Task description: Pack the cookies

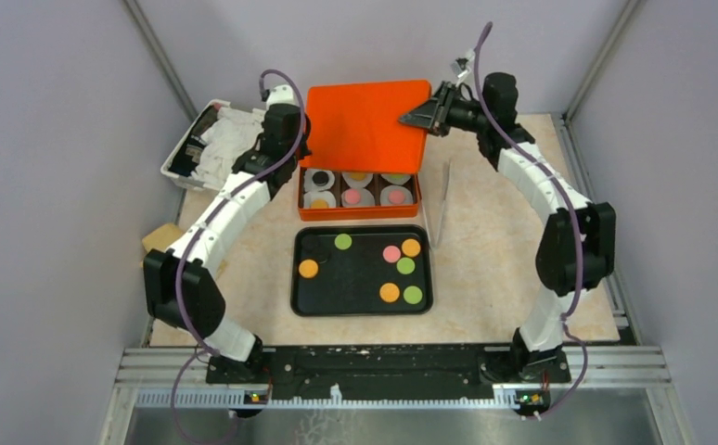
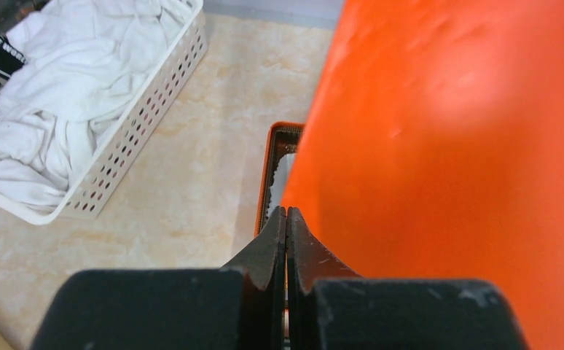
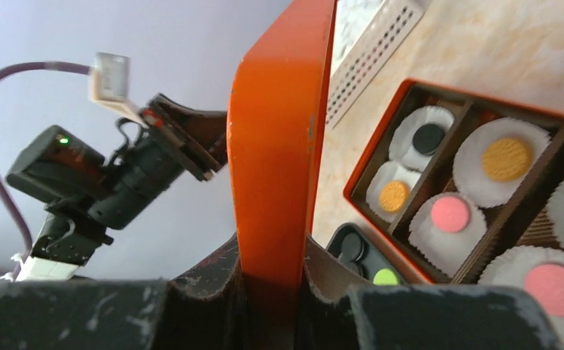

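Nearest the right wrist lens, black fingers (image 3: pixel 210 281) of the right gripper (image 3: pixel 272 270) pinched on the edge of the flat orange plastic lid (image 3: pixel 279 146), one finger on each face, jaws parted only by the lid's thickness. Lid held tilted up and seen edge-on from this wrist; from above, spread over the back part of the shallow orange compartmented box (image 1: pixel 360 214), with the front two rows uncovered. Grip placed on the lid's right edge, toward the back. Left gripper (image 2: pixel 286 219) fully closed, fingers flat together with nothing between them, tips right at the lid's left edge; contact with it not clear. Small flat round cookies (image 1: pixel 390 293) in two places. Some in the box's uncovered compartments, each on a white pleated paper liner (image 3: pixel 450 251), with black, orange and pink ones visible. Seven coloured ones loose on the black rectangular tray (image 1: pixel 363 312) just in front of the box, in green, orange and pink, mostly toward its right half. Tray and box close but apart. White perforated plastic basket (image 2: pixel 141 124) of crumpled white cloth just left of the left arm's wrist, near the box's back left corner. Thin metal tongs lying on the table just right of the box. Bare beige stone-patterned table (image 1: pixel 494 269) open to the right of tray and box, plus a narrower strip to the left. Grey walls close on both sides and behind.
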Motion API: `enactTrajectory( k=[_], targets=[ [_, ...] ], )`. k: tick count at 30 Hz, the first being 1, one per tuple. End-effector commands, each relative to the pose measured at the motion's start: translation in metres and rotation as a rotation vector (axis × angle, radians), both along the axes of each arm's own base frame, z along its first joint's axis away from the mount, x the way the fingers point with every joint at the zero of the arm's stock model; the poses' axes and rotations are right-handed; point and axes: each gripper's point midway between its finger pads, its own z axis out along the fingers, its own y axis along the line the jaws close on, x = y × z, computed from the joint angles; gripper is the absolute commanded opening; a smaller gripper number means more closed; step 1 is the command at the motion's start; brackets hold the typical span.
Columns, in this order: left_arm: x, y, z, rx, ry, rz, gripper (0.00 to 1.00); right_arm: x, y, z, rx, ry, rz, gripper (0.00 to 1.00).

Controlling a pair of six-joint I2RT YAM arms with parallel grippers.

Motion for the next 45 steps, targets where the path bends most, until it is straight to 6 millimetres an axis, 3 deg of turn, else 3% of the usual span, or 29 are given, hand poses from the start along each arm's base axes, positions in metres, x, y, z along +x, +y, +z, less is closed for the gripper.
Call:
enactTrajectory(
  k=[1,5,13,20,28,36,45],
  targets=[
    [-0.004,-0.006,0.051,-0.033,-0.149,-0.062,0.0,-0.002,0.016,-0.003,0.142,0.004,0.155,0.0],
    [-0.013,-0.007,0.054,-0.037,-0.164,-0.088,0.0,0.01,0.024,-0.032,0.154,0.066,0.193,0.0],
    [-0.011,-0.002,0.034,0.005,-0.136,-0.075,0.0,0.029,0.04,-0.091,0.125,0.21,0.217,0.0],
    [-0.011,-0.001,0.025,0.02,-0.125,-0.07,0.0,0.035,0.04,-0.134,0.083,0.317,0.204,0.0],
    [-0.005,-0.012,-0.001,-0.007,-0.081,-0.101,0.0,0.042,0.02,-0.17,0.005,0.387,0.154,0.0],
    [0.003,-0.029,-0.03,-0.041,-0.034,-0.16,0.0,0.062,-0.006,-0.195,-0.003,0.409,0.089,0.0],
    [-0.003,-0.056,-0.092,-0.124,0.05,-0.258,0.0,0.079,-0.018,-0.22,-0.039,0.421,0.069,0.0]
  ],
)
